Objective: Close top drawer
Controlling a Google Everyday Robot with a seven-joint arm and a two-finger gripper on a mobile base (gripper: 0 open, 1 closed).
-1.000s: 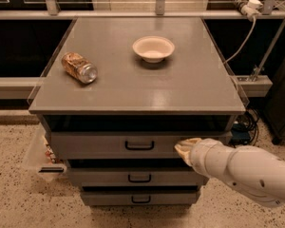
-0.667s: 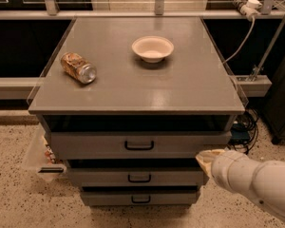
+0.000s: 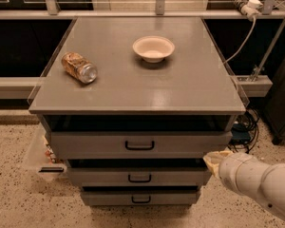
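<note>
The grey cabinet [image 3: 142, 87] stands in the middle of the camera view. Its top drawer [image 3: 85, 144] has a wide grey front with a black loop handle [image 3: 139, 146] at its centre. A dark gap shows between the drawer front and the cabinet top. My gripper [image 3: 213, 158] is at the lower right, its yellowish tip beside the right end of the top drawer's front, at its lower corner. The white arm [image 3: 261, 182] runs off to the lower right.
Two narrower drawers [image 3: 138, 177] [image 3: 140, 198] sit below. A tipped can [image 3: 79, 67] and a white bowl [image 3: 153, 48] lie on the cabinet top. Clear plastic packaging [image 3: 43, 158] lies on the speckled floor at left. Cables [image 3: 242, 127] and a rail are at right.
My gripper has moved right and down, from the middle right of the top drawer's front to just below its right end. The drawer front looks unchanged.
</note>
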